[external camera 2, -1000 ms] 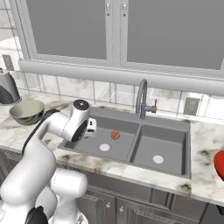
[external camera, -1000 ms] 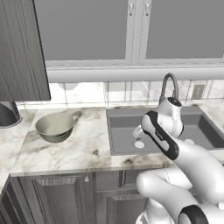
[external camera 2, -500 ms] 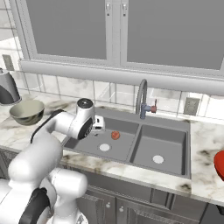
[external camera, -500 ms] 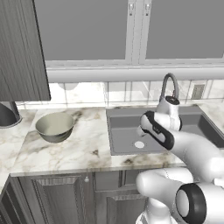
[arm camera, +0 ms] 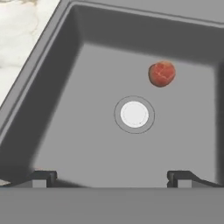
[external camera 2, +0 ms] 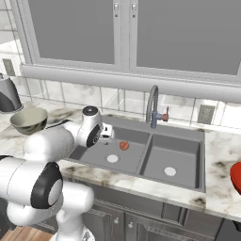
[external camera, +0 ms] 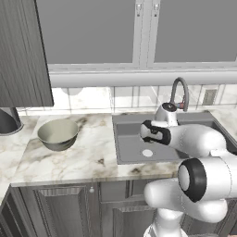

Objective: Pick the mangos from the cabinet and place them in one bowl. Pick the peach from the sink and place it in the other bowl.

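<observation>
Arm swung further over sink (external camera 2: 183, 141); gripper (arm camera: 111, 177) open short of peach (arm camera: 162, 73).

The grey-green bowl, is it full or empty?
Empty. The bowl stands upright on the counter, and the left base view shows only its bare inside, no fruit.

The left basin of the sink (arm camera: 52, 78) lies open from above, its floor bare but for the drain (arm camera: 134, 114) and the peach (arm camera: 162, 73) just beyond it; basin walls close every side, and the tap (external camera 2: 153, 101) arches over the far rim
</observation>
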